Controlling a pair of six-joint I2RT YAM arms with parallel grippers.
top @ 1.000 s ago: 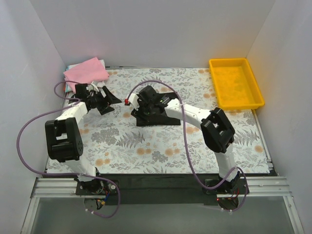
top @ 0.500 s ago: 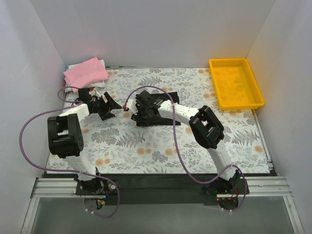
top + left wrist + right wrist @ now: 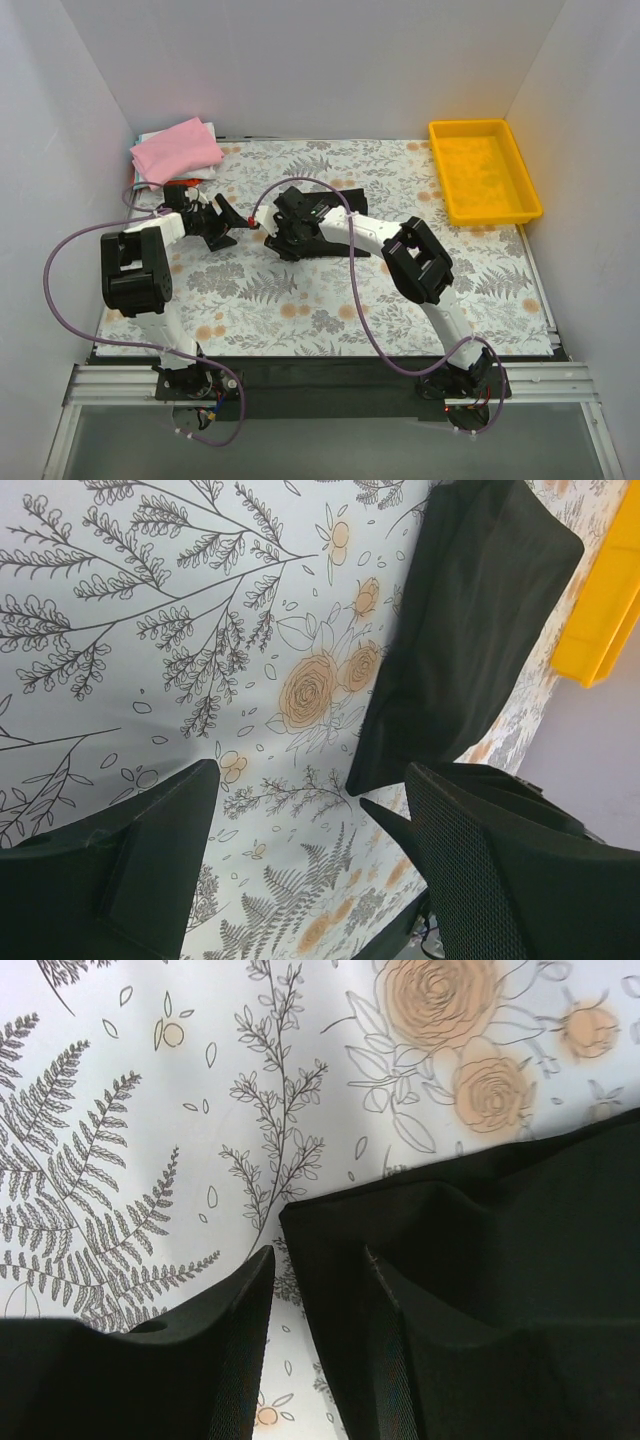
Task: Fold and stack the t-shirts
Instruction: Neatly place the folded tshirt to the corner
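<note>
A folded black t-shirt [image 3: 330,232] lies on the floral cloth at mid-table. It also shows in the left wrist view [image 3: 470,620] and the right wrist view [image 3: 500,1250]. My right gripper [image 3: 274,227] is low at the shirt's left edge. In the right wrist view the right gripper [image 3: 315,1280] has its jaws apart with the shirt's corner between them. My left gripper [image 3: 226,224] is open and empty just left of the shirt; it is also seen from the wrist [image 3: 310,860], above bare cloth. A pink t-shirt [image 3: 178,148] tops a stack at the back left, with pale blue and white edges under it.
A yellow plastic tray [image 3: 483,170] stands at the back right, and its edge shows in the left wrist view [image 3: 610,610]. White walls close in the table on three sides. Purple cables loop from both arms.
My right arm has swung its elbow left and brought its gripper down to the black shirt's left edge. My left gripper has shifted slightly toward the near side, staying open.
</note>
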